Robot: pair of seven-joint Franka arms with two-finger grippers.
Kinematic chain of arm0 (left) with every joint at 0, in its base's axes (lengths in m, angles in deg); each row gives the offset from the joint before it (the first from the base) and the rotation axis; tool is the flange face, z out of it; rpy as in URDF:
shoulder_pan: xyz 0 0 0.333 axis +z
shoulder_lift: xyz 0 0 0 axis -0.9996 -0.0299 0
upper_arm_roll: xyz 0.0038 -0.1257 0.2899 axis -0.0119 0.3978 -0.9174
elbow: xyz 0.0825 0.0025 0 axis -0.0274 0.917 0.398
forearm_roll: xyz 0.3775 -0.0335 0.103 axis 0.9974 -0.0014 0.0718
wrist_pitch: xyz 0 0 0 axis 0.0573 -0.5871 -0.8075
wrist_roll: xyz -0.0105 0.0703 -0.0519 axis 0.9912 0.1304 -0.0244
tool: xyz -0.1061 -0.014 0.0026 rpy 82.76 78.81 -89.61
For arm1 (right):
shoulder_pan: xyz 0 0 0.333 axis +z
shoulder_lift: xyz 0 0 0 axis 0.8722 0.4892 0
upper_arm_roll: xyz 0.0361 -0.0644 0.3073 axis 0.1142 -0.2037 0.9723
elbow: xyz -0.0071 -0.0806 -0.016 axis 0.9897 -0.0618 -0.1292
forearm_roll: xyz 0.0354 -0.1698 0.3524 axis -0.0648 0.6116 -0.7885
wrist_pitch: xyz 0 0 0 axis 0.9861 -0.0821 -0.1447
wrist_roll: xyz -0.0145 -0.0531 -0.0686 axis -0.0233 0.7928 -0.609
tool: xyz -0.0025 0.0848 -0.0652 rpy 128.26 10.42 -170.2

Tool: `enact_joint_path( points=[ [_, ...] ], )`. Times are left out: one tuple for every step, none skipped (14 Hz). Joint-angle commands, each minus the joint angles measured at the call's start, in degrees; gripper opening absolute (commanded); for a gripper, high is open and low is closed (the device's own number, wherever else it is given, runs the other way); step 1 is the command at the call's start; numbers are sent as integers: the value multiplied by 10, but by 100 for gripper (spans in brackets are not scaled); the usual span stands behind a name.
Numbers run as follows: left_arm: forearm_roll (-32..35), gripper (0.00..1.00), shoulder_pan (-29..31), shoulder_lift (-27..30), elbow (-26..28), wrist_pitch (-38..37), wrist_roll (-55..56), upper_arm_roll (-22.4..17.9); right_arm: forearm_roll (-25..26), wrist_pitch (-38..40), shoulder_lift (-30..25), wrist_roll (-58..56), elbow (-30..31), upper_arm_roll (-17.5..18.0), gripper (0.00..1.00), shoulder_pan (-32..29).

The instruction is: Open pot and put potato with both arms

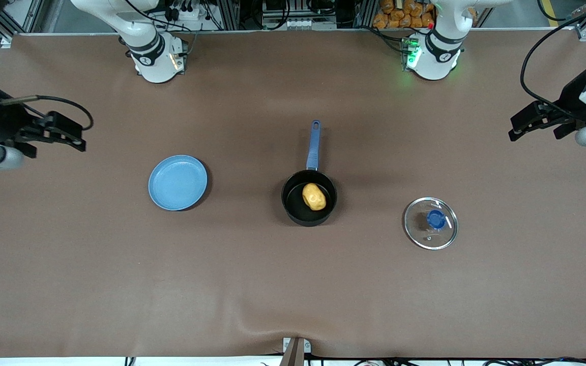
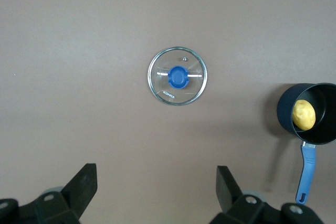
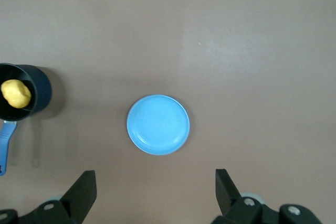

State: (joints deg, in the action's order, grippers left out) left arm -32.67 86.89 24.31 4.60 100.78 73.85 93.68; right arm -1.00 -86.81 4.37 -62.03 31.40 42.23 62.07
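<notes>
1. In my left wrist view, the pot (image 2: 310, 114) is cut by the edge at 3 o'clock.
2. In my right wrist view, the same pot and its handle (image 3: 4, 148) are clipped at 9 o'clock.
3. Both wrist views cut my open jaws off at 6 o'clock.
4. The lettering on the lid (image 2: 177, 76) reads "KONKA".
</notes>
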Motion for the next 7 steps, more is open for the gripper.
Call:
enact_joint_path(
  points=[
    [-16, 100, 6, -4, -10, -9, -12, 2, 9, -79, -137, -7, 207, -14, 100, -9],
    [-16, 100, 6, -4, -10, -9, -12, 2, 3, -102, -168, -11, 257, -26, 100, -9],
    [-16, 100, 6, -4, -10, -9, -11, 2, 1, -100, -176, -13, 267, -40, 100, -7],
    [-16, 100, 6, -4, -10, -9, -12, 2, -7, -83, -176, -32, 263, -52, 100, -7],
    [-16, 100, 6, -4, -10, -9, -12, 2, -26, -78, -180, -70, 258, -63, 100, -4],
    [-16, 100, 6, -4, -10, -9, -12, 2, -36, -84, -178, -99, 255, -72, 100, -4],
    [-16, 100, 6, -4, -10, -9, -12, 2, -37, -92, -180, -133, 258, -82, 100, -3]
  ],
)
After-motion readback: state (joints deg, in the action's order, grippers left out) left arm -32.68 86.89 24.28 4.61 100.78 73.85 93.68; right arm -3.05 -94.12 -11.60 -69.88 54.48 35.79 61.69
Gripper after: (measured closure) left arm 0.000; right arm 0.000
